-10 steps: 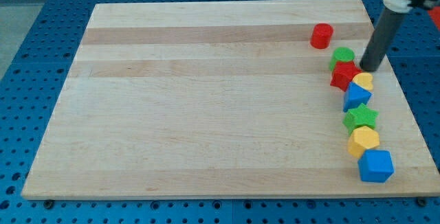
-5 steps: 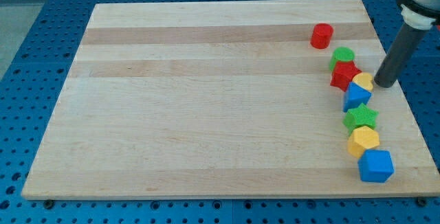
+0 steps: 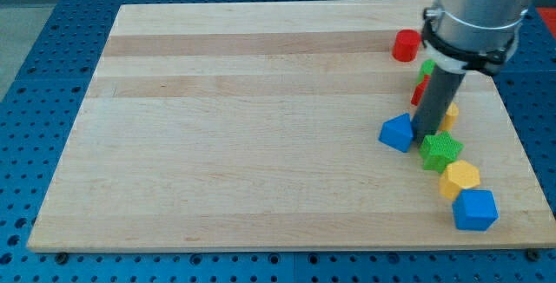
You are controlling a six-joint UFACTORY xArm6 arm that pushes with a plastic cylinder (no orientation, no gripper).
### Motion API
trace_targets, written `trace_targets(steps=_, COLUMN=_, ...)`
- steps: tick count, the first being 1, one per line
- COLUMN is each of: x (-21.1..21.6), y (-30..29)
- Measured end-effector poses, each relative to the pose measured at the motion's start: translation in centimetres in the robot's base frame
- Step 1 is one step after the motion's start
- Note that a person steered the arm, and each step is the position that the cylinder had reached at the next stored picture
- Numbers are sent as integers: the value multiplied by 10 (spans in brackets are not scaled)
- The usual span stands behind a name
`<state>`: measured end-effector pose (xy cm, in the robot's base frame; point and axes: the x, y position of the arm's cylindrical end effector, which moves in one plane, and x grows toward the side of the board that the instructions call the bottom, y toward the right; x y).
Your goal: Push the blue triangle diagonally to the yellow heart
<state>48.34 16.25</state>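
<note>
The blue triangle lies on the wooden board at the middle right, apart from the column of blocks. My tip stands right beside it on the view's right, touching or nearly touching it. The yellow heart is just right of the rod, mostly hidden by it. The rod also hides most of a green block and a red block above.
A red cylinder sits near the board's top right. Below my tip run a green star, a yellow hexagon and a blue cube toward the bottom right corner.
My tip swept from the right of the block column to its left side. The blue triangle slid left and slightly down, away from the yellow heart. The green star shifted slightly.
</note>
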Motion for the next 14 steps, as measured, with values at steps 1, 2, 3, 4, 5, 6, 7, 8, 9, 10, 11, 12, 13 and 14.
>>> trace_targets(steps=1, x=0, y=-29)
trace_targets(steps=2, x=0, y=-35)
trace_targets(steps=3, x=7, y=-14)
trace_targets(steps=4, x=11, y=49)
trace_targets(steps=5, x=11, y=55)
trace_targets(steps=6, x=11, y=61)
trace_targets(steps=7, x=6, y=61)
trace_targets(steps=8, x=-13, y=57)
trace_targets(steps=9, x=-24, y=25)
trace_targets(steps=10, x=-24, y=-10)
trace_targets(steps=11, x=-24, y=-23)
trace_targets(steps=12, x=-24, y=-18)
trace_targets(steps=13, x=-17, y=21)
trace_targets(steps=14, x=2, y=48)
